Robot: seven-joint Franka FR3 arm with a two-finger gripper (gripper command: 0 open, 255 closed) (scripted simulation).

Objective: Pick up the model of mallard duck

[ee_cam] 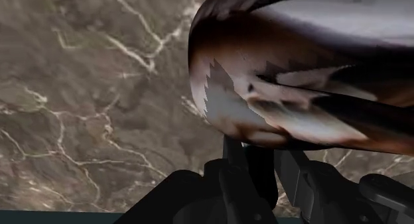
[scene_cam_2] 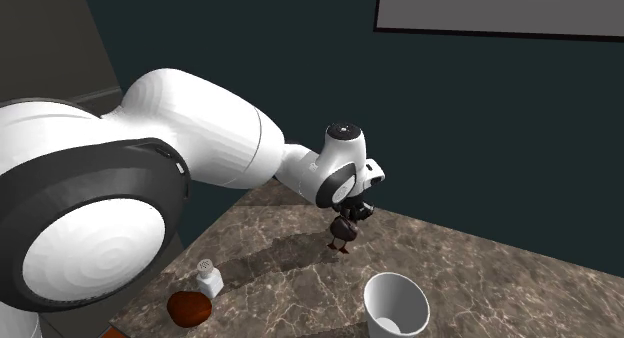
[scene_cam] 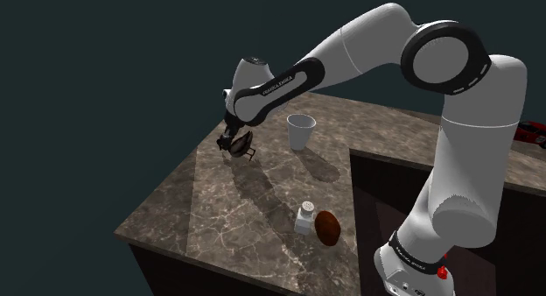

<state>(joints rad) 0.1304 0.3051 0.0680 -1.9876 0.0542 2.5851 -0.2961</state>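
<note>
The mallard duck model (scene_cam: 237, 144) is dark brown with grey wing patches and thin dark legs. It sits at the far part of the marble counter (scene_cam: 219, 215), near the dark wall. My black gripper (scene_cam: 232, 129) comes down on it from above and is shut on it. In the second exterior view the duck (scene_cam_2: 345, 229) hangs under the gripper (scene_cam_2: 355, 212), its feet at or just above the counter (scene_cam_2: 480, 276); I cannot tell which. The wrist view has the duck's body (ee_cam: 298, 77) looming close, with the fingers (ee_cam: 242, 186) a little apart and a dark part of it between them.
A white cup (scene_cam: 300, 130) (scene_cam_2: 397, 306) stands just beside the duck on the stand's side. A small white shaker (scene_cam: 305, 217) (scene_cam_2: 209, 278) and a brown rounded object (scene_cam: 327, 227) (scene_cam_2: 188, 306) sit near the counter's front edge. The counter drops off at the shoulder view's left.
</note>
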